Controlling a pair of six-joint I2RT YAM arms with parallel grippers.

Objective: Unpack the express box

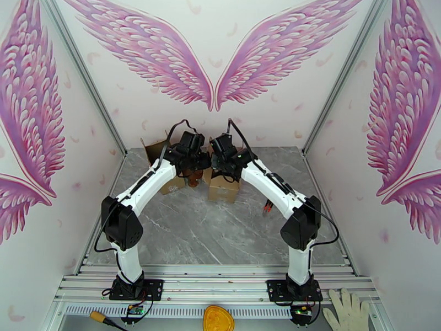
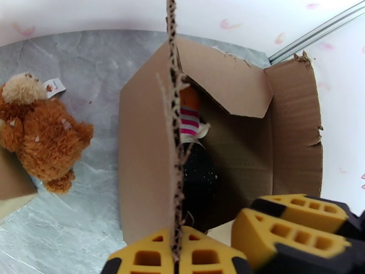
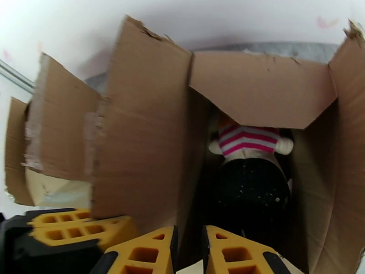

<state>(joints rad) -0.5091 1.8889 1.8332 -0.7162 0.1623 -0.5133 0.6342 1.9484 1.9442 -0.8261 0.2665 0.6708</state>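
Observation:
The express box stands open at the back of the table, between both arms. My left gripper is shut on the edge of its upright flap. My right gripper is nearly closed over the rim of the box wall, and its yellow fingers also appear at the box's near corner. Inside the box lies a doll in a pink-and-white striped top and black skirt, half under an inner flap. A brown teddy bear lies on the table left of the box.
A second cardboard box sits behind the left arm, close to the back wall. A small paper tag lies by the teddy. A red item lies beside the right arm. A white glove and a yellow object rest off the table's front.

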